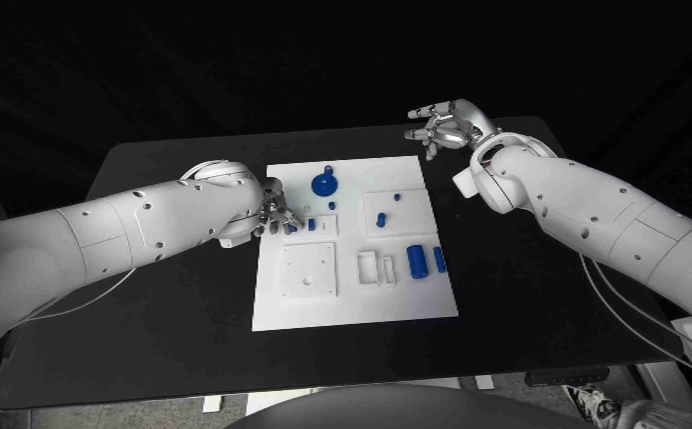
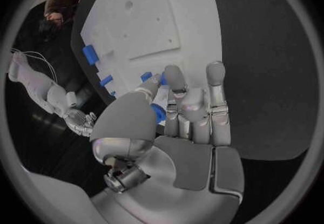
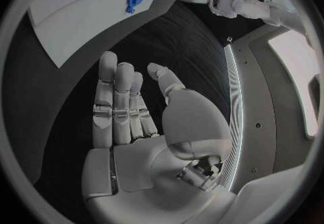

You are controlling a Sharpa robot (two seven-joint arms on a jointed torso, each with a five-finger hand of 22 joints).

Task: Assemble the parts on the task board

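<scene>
- white, flat and rectangular, the task board [image 1: 353,294] lies in the middle of a matte black table [image 1: 173,349], with bare table on every side of it.
- small blue parts sit on the board: a round disc with a tab [image 1: 326,185] near the far edge, a short peg [image 1: 381,218], and two cylinders lying flat near the right edge.
- shallow square and slotted recesses mark the board's near half.
- left hand [image 1: 274,214], silver and jointed, rests at the board's left edge; its fingertips [image 2: 152,86] pinch a small blue part [image 2: 157,113].
- right hand [image 1: 444,129] hovers beyond the board's far right corner, fingers apart, holding nothing.
</scene>
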